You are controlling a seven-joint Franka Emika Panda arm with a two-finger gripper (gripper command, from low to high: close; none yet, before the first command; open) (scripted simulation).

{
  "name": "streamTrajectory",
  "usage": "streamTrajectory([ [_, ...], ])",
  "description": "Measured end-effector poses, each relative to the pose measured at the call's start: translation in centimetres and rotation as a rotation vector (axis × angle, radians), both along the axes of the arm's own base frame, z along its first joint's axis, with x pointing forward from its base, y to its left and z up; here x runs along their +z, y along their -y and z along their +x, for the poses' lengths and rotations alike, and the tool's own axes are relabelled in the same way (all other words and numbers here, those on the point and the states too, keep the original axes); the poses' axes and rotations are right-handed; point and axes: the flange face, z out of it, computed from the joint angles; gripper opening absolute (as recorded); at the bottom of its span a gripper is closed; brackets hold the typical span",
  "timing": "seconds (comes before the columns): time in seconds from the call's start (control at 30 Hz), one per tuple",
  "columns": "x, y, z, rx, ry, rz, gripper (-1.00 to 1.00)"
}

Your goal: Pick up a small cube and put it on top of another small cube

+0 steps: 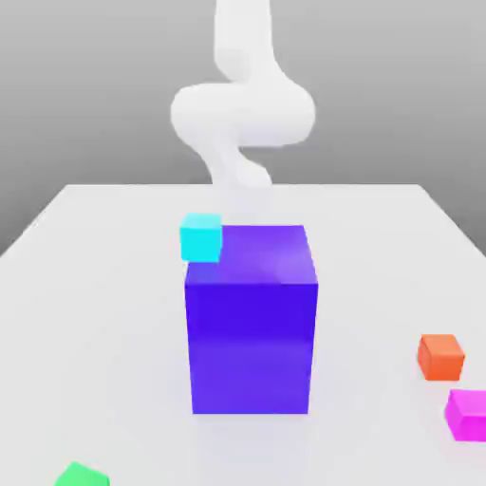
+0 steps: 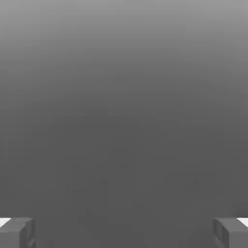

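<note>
The green cube sits nearest, at the exterior view's left, well apart from the pink cube at near right. The orange cube lies just beyond the pink, risking a wrong pick. The blue block and cyan cube could be knocked by the arm reaching past. The gripper is spread wide and holds nothing.

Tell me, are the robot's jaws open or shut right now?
Open. In the hand view the gripper has its two fingertips far apart, nothing between them.

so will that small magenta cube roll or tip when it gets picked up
The small bright magenta-pink cube probably won't roll: its faces look flat and it sits square on the white table. It looks rigid, so likely no flexing. Its smooth faces might slip if gripped off-centre.
</note>
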Motion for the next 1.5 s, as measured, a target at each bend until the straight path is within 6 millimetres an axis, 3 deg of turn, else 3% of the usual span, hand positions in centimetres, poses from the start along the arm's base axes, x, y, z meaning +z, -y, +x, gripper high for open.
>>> streamTrajectory([
  [0.23,-10.6,-7.4,7.0,0.329,-0.167,-0.123,0.0],
  [0.47,-22.7,-15.8,9.6,0.658,-0.312,-0.254,0.0],
  [0.7,-35.5,-24.4,7.4,1.01,-0.44,-0.402,0.0],
  [0.9,-46.5,-28.3,3.5,1.28,-0.548,-0.531,0.0],
  [1.07,-53.8,-29.0,2.5,1.335,-0.568,-0.557,0.0],
  [1.1,-54.7,-29.0,2.4,1.336,-0.568,-0.557,-1.0],
  [1.33,-54.7,-29.0,2.4,1.337,-0.57,-0.558,-1.0],
  [1.5,-49.2,-28.4,3.0,1.331,-0.572,-0.556,-1.0],
])
